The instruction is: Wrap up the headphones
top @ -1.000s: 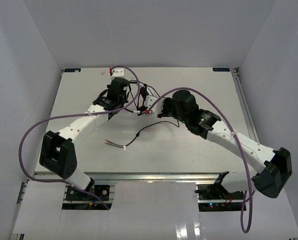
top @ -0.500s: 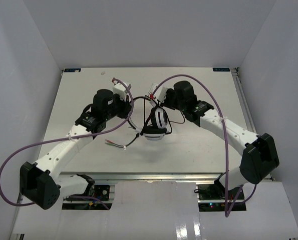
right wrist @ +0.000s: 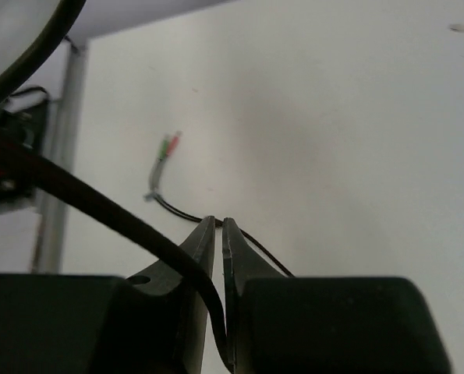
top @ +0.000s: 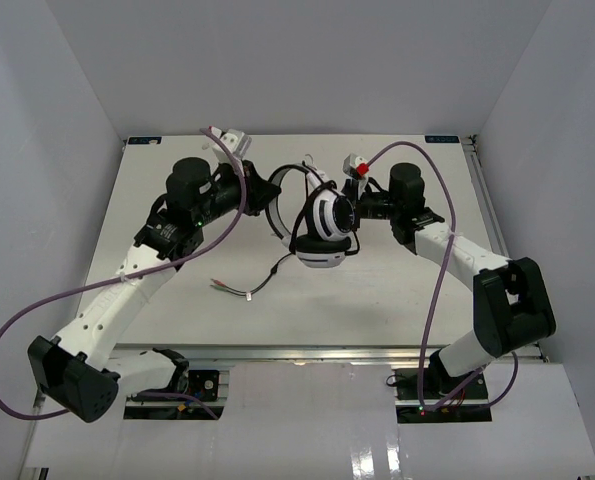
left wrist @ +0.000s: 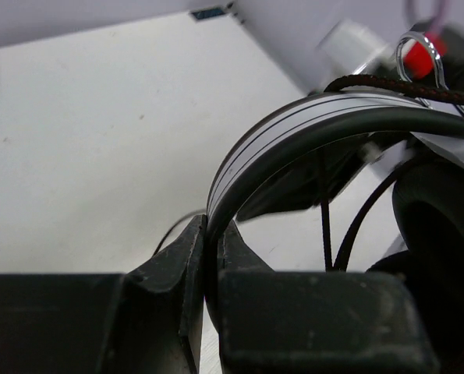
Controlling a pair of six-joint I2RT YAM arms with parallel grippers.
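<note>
White walls are closing in a pale tabletop (top: 377, 290), and the headphones (top: 322, 222) are hanging above its middle, between the two arms rather than lying on it. The left pincer (left wrist: 212, 234) is clenching the black headband (left wrist: 294, 132) edge-on, its fingers pressing both faces of the band. The right pincer (right wrist: 218, 227) is standing all but closed, with the thin black cord (right wrist: 99, 206) running down into the slit between its fingers, so it appears to be nipping the cord. From the ear cups (top: 327, 215) the rest of the cord is drooping to the tabletop and trailing off toward the coloured plugs (right wrist: 168, 144), which are lying flat, well apart from both arms.

The headset is probably light. The band looks stiff and springy, making it the sound place for a firm hold, while the glossy cups are likely to be slippery and awkwardly round. The cord is behaving limply, sagging and curling under its own weight, so it will need guiding under gentle tension. It is thin enough to slide through a loose nip, and a hard tug could strain it where it enters the cup. Holding it near the cups should give shorter, tidier loops.
</note>
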